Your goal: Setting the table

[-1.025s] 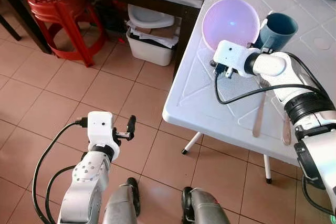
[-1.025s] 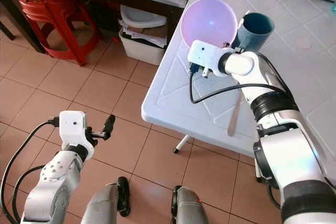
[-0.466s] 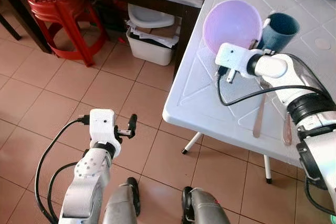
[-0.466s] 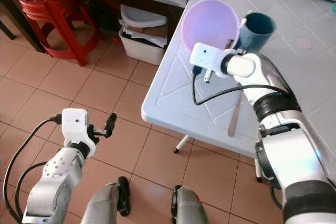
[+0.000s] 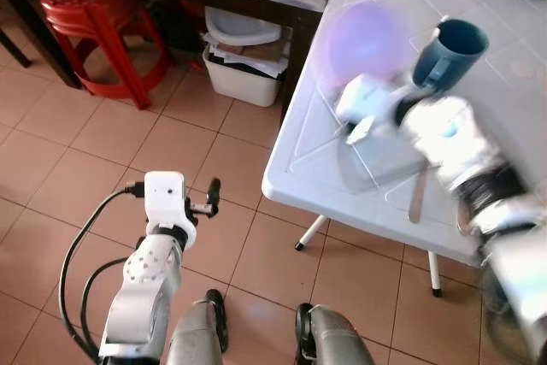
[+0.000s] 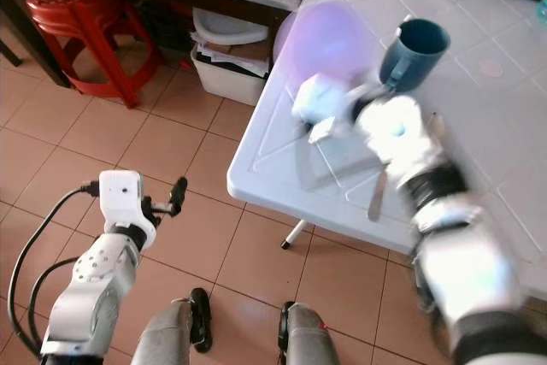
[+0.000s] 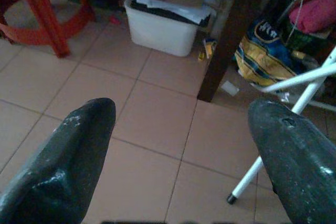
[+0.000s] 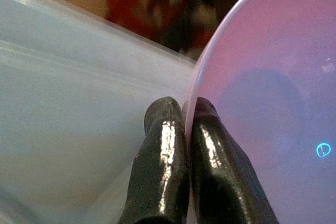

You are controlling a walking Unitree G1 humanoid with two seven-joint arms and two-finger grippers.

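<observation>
**Purple bowl in the right gripper's pinch, table partly laid**

I have the purple bowl (image 8: 262,103) by its rim: the right gripper (image 8: 184,116) has one black finger on each face of the thin edge, jaws nearly closed on it. In the head views the bowl (image 5: 363,36) is tilted up off the white table (image 5: 513,66), blurred, near the table's corner. To the right of the jaws stands the blue mug (image 5: 450,53), upright, close beside the bowl. Behind the wrist, toward me, two utensils (image 5: 417,198) lie flat on the tabletop. I judge the setting about midway: mug and utensils are out, the bowl is not yet set down flat at its place. The left gripper (image 7: 181,156) hangs idle over the tiled floor (image 7: 152,124), jaws wide, holding nothing, well apart from the table.
</observation>
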